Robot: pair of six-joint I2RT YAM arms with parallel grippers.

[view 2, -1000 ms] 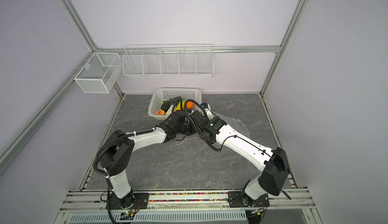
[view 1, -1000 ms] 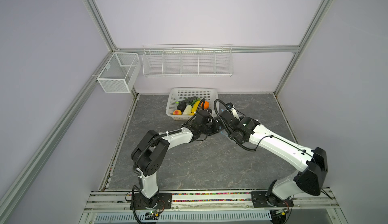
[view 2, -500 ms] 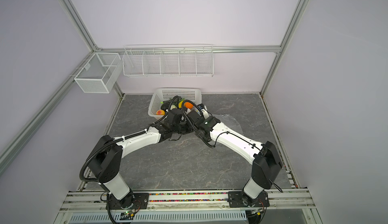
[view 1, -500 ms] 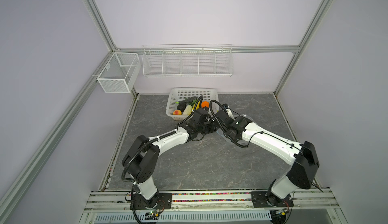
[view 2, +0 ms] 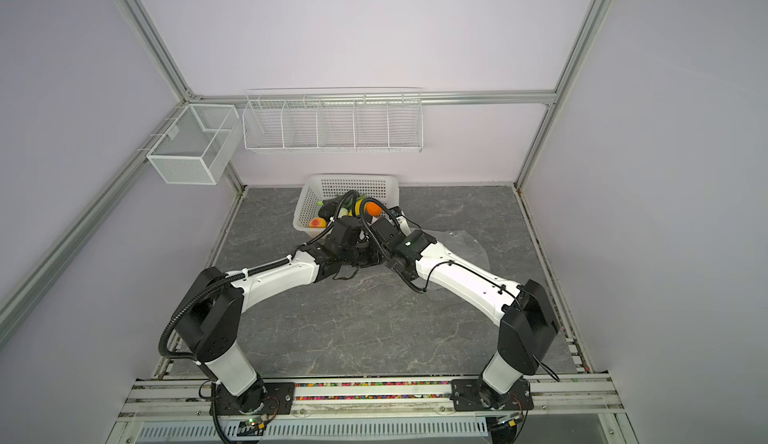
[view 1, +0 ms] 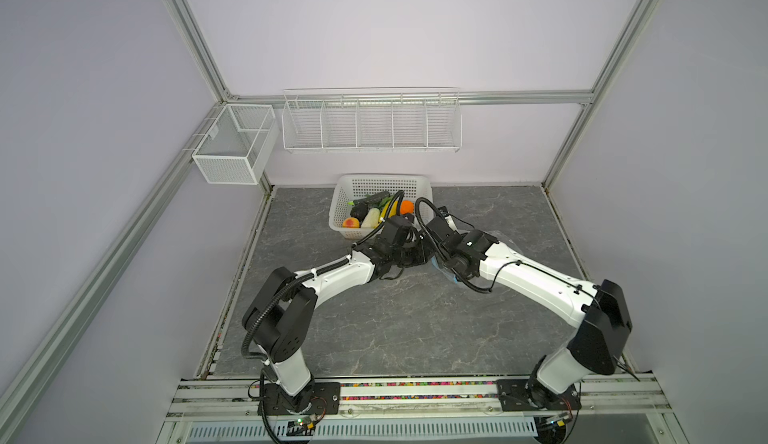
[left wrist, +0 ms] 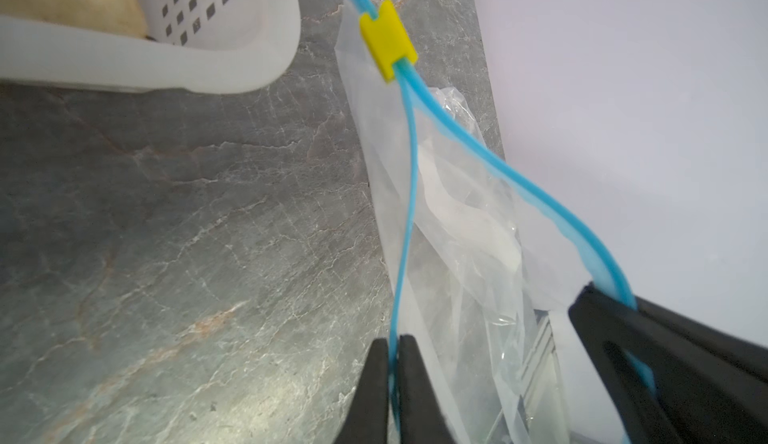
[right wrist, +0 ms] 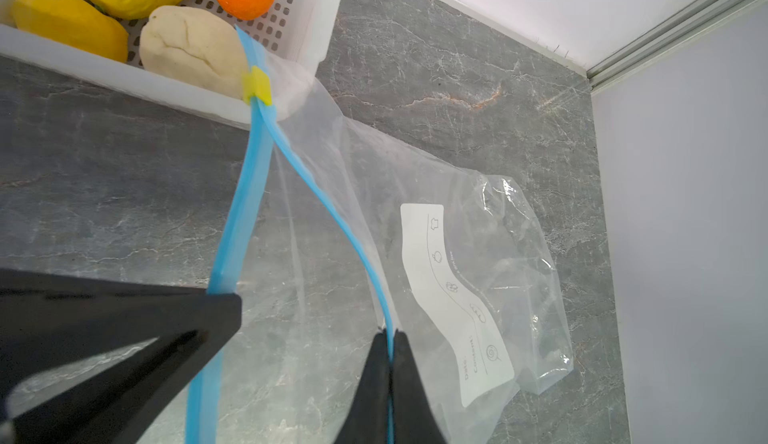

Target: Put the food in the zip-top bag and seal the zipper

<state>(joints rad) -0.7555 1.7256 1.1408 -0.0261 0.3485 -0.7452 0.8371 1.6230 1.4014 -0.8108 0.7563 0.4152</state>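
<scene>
The zip-top bag (right wrist: pixel 453 196) lies clear and crinkled on the grey table, its white label (right wrist: pixel 451 292) facing up. Its mouth is held apart: the two blue strips of the zipper (right wrist: pixel 328 213) split just below the yellow slider (right wrist: pixel 257 86). My right gripper (right wrist: pixel 390 340) is shut on one strip. My left gripper (left wrist: pixel 392 348) is shut on the other zipper (left wrist: pixel 409 196) strip, below the slider (left wrist: pixel 388 38). In both top views the grippers meet beside the bag (view 1: pixel 505 240) (view 2: pixel 467 240). The food (right wrist: pixel 191 46) (view 1: pixel 372 213) (view 2: pixel 320 223) sits in the basket.
The white perforated basket (view 1: pixel 384 180) (view 2: pixel 349 180) (left wrist: pixel 166 59) (right wrist: pixel 166 88) stands at the back of the table, touching the bag's slider end. Wire racks (view 1: pixel 372 123) hang on the back wall. The cell walls close in on the sides.
Both arms have shifted slightly to the left and toward the basket over the last second. Each gripper has stayed shut on its zipper strip.
</scene>
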